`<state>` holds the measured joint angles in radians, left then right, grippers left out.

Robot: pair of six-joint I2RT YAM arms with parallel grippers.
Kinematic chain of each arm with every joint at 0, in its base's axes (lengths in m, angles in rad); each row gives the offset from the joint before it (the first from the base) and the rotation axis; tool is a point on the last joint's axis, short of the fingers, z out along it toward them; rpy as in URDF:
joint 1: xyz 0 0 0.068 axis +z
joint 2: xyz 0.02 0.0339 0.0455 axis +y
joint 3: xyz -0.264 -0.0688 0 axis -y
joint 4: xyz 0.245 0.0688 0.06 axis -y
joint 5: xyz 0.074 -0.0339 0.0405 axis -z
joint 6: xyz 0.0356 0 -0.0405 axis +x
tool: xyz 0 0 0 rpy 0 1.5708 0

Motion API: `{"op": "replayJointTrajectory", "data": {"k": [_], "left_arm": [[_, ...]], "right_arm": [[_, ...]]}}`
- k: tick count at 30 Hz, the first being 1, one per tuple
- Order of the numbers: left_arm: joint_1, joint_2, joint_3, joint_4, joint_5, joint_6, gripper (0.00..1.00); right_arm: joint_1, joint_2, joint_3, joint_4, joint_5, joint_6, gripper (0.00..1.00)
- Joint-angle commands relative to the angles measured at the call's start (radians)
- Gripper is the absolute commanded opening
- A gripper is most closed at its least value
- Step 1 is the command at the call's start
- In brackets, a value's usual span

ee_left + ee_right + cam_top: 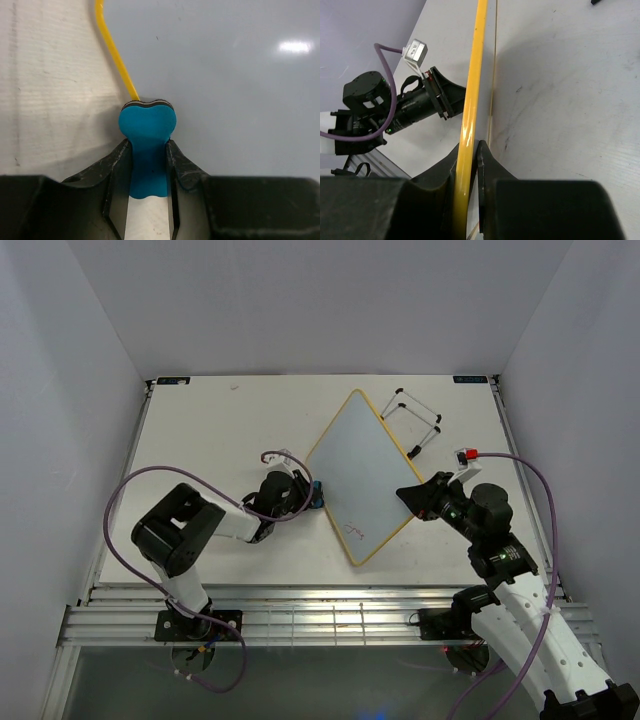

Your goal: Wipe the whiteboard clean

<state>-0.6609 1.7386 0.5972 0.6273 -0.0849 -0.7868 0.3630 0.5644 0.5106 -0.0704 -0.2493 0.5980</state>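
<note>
The whiteboard (365,465) lies turned like a diamond mid-table, with a yellow frame and a faint red mark near its bottom corner (356,530). My left gripper (305,495) is shut on the blue bone-shaped eraser (147,145), whose head touches the board's left edge by the yellow frame (112,50). My right gripper (418,495) is shut on the board's yellow frame (469,125) at its right edge, seen edge-on in the right wrist view.
The silver wire stand (415,420) sits detached behind the board's right corner. The left arm (395,110) shows across the board in the right wrist view. Enclosure walls ring the table.
</note>
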Motion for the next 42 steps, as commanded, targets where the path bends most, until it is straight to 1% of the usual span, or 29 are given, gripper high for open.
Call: {"op": "replayJointTrajectory", "data": {"k": [1,5,7,11,17,22,25,27,28,30,31,32,34,35,36,38,42], "left_arm": [[0.055,0.067,0.042,-0.143,-0.027,-0.008,0.0],[0.113,0.122,0.105,-0.167,0.019,0.021,0.0],[0.121,0.13,0.125,-0.176,0.036,0.04,0.0],[0.122,0.137,0.183,-0.224,0.033,0.064,0.0],[0.122,0.148,0.23,-0.282,0.019,0.066,0.0],[0.093,0.121,0.228,-0.299,0.068,0.044,0.0],[0.018,0.082,0.217,-0.308,0.076,0.028,0.0],[-0.061,0.052,0.207,-0.308,0.074,0.021,0.0],[-0.122,0.042,0.202,-0.308,0.068,0.021,0.0],[-0.178,0.024,0.193,-0.288,0.059,0.035,0.0],[-0.202,0.012,0.184,-0.27,0.057,0.07,0.0],[-0.245,0.009,0.153,-0.197,0.063,0.093,0.0],[-0.27,0.01,0.122,-0.138,0.086,0.109,0.0],[-0.287,0.016,0.09,-0.058,0.13,0.119,0.0],[-0.299,0.019,0.075,-0.02,0.142,0.126,0.0],[-0.338,0.019,0.055,0.049,0.146,0.141,0.0],[-0.39,-0.002,0.05,0.115,0.139,0.144,0.0]], "right_arm": [[0.04,-0.049,0.14,0.305,-0.26,0.187,0.08],[0.04,-0.052,0.143,0.294,-0.272,0.191,0.08],[0.04,-0.054,0.141,0.282,-0.272,0.186,0.08],[0.04,-0.052,0.123,0.288,-0.275,0.192,0.08],[0.04,-0.046,0.121,0.296,-0.285,0.188,0.08],[0.04,-0.043,0.118,0.291,-0.271,0.158,0.08],[0.04,-0.032,0.095,0.322,-0.26,0.132,0.08],[0.04,-0.02,0.077,0.34,-0.246,0.109,0.08],[0.04,-0.015,0.077,0.34,-0.234,0.1,0.08],[0.04,0.008,0.081,0.34,-0.228,0.086,0.08],[0.04,0.015,0.088,0.342,-0.228,0.085,0.08],[0.04,0.026,0.091,0.345,-0.225,0.085,0.08],[0.04,0.035,0.098,0.354,-0.217,0.1,0.08],[0.04,0.043,0.1,0.356,-0.203,0.109,0.08],[0.04,0.046,0.103,0.359,-0.196,0.118,0.08],[0.04,0.058,0.111,0.363,-0.18,0.152,0.08],[0.04,0.072,0.109,0.357,-0.156,0.183,0.08]]}}
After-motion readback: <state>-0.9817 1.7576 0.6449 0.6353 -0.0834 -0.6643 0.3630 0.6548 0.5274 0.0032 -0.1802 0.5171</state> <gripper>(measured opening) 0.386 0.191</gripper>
